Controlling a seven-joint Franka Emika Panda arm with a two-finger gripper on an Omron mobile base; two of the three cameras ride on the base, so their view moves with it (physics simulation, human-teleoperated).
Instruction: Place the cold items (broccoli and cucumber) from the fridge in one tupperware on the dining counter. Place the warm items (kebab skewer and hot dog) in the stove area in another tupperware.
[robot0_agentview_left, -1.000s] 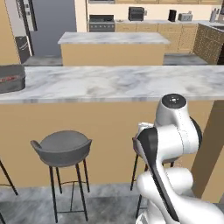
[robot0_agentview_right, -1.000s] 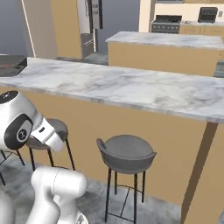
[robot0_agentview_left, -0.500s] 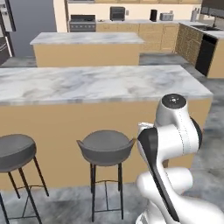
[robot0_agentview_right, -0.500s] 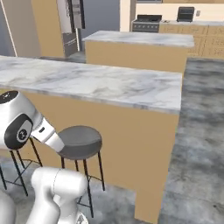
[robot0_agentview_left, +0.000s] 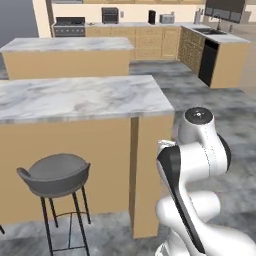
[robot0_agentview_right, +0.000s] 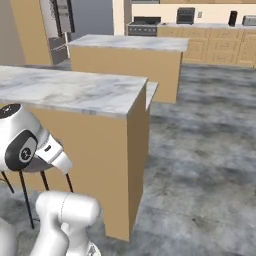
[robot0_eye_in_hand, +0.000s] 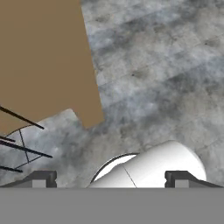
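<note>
Marble topped the dining counter (robot0_agentview_left: 85, 97), a grey stool (robot0_agentview_left: 54, 174) tucked beside it; the gripper (robot0_eye_in_hand: 109, 179) hung spread wide, empty, over grey floor (robot0_eye_in_hand: 166, 74).

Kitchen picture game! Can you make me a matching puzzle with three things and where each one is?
Things:
1. stool
2. stove
3. dishwasher

Places:
A. against the far wall, left of the microwave
B. in the cabinets on the right side
C. tucked under the near marble counter

Pairs: 1-C, 2-A, 3-B
</note>
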